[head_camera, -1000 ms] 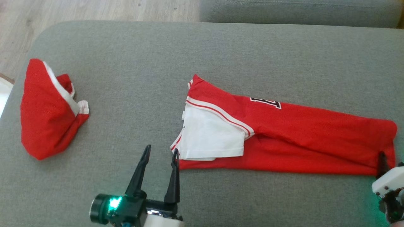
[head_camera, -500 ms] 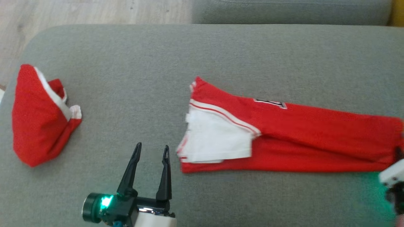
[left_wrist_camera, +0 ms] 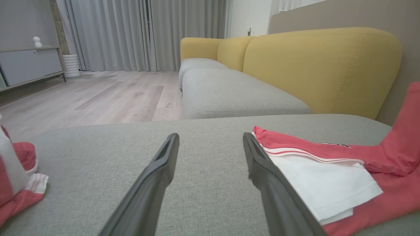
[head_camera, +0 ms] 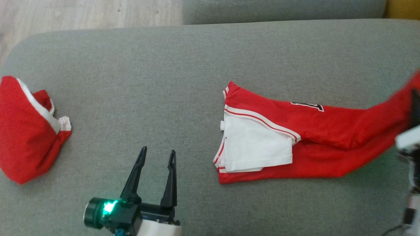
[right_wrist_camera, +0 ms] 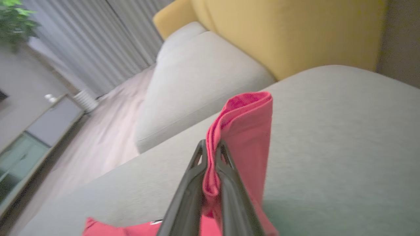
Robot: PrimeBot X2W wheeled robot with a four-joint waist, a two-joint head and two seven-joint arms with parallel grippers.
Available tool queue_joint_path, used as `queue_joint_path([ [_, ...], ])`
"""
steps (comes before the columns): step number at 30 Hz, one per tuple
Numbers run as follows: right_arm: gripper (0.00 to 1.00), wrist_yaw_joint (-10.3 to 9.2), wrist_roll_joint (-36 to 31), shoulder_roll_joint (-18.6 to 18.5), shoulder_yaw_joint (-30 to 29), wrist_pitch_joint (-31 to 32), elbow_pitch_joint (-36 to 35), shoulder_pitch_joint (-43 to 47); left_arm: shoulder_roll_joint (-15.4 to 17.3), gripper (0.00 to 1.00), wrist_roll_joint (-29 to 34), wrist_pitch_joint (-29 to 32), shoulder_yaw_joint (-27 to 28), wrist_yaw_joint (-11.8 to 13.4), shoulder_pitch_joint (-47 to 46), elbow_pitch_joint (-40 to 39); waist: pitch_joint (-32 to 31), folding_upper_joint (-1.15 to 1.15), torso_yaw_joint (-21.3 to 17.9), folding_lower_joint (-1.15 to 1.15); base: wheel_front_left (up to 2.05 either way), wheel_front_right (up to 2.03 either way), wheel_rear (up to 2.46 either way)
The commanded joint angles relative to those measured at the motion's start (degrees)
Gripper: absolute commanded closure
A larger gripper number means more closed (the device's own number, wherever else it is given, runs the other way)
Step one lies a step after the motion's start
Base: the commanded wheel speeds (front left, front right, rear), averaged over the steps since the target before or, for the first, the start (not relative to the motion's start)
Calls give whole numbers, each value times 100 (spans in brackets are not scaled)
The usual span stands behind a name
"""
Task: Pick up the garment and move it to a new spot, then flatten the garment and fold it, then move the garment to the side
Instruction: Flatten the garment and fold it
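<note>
The garment (head_camera: 315,137) is a red jersey with a white folded part and a black print, lying long-ways on the grey cushion (head_camera: 183,82). Its right end rises off the cushion, pinched between the dark fingers of my right gripper (head_camera: 415,98) at the picture's right edge. In the right wrist view my right gripper (right_wrist_camera: 211,147) is shut on a fold of the red garment (right_wrist_camera: 249,124). My left gripper (head_camera: 157,154) stands open over bare cushion, left of the garment's white end. In the left wrist view the left gripper (left_wrist_camera: 210,137) holds nothing, and the garment (left_wrist_camera: 328,177) lies just right of it.
A second red and white cloth (head_camera: 26,131) lies bunched at the cushion's left edge, also seen as the cloth (left_wrist_camera: 16,183) in the left wrist view. Behind are another grey seat (left_wrist_camera: 229,95), yellow backrests (left_wrist_camera: 321,65) and wooden floor (head_camera: 82,13).
My right gripper has shut on the garment's right end and lifted it, dragging the garment to the right, away from the open left gripper. The head camera has also shifted.
</note>
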Motion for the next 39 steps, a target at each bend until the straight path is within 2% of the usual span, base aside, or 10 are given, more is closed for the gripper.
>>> queue_joint_path([
  [1, 100, -5, 90, -15, 337, 35, -383, -138, -38, 0, 70, -54, 199, -30, -110, -126, -23, 0, 37, 0, 0, 0, 0],
  [7, 100, -5, 551, 103, 1895, 99, -861, 179, -123, 0, 126, -54, 212, -129, -109, -46, -64, 0, 245, 0, 0, 0, 0],
  [13, 100, -5, 912, 106, 3239, -157, -393, 194, -220, 0, 173, -54, 250, -227, -128, 0, -23, 0, 482, 0, 0, 0, 0],
  [21, 100, -5, 1235, 107, 4445, -422, 391, -96, -330, 0, 244, -55, 272, -382, -182, 126, 32, 0, 651, 0, 0, 0, 0],
  [22, 78, -5, 1276, 107, 4548, -436, 455, -117, -340, 0, 252, -55, 282, -394, -189, 139, 29, 0, 655, 0, 0, 0, 0],
  [23, 16, -5, 1307, 108, 4635, -454, 504, -136, -349, 0, 258, -55, 297, -402, -194, 151, 24, 0, 654, 0, 0, 0, 0],
  [24, 0, -5, 1333, 108, 4696, -484, 536, -148, -356, 0, 266, -55, 313, -407, -194, 158, 15, 0, 648, 0, 0, 0, 0],
  [29, 0, -5, 1182, 108, 4645, -943, 408, -149, -355, 0, 299, -55, 402, -437, -142, 202, -116, 0, 492, 0, 0, 0, 0],
  [34, 0, -5, 554, 29, 4379, -1588, 81, 44, -355, 0, 216, -55, 564, -407, -56, 221, -305, 0, 276, 0, 0, 0, 0],
  [39, 0, -5, 369, -527, 4051, -2851, -137, 562, -398, 0, 82, -55, 933, -261, 103, 108, -626, 0, -27, 0, 0, 0, 0],
])
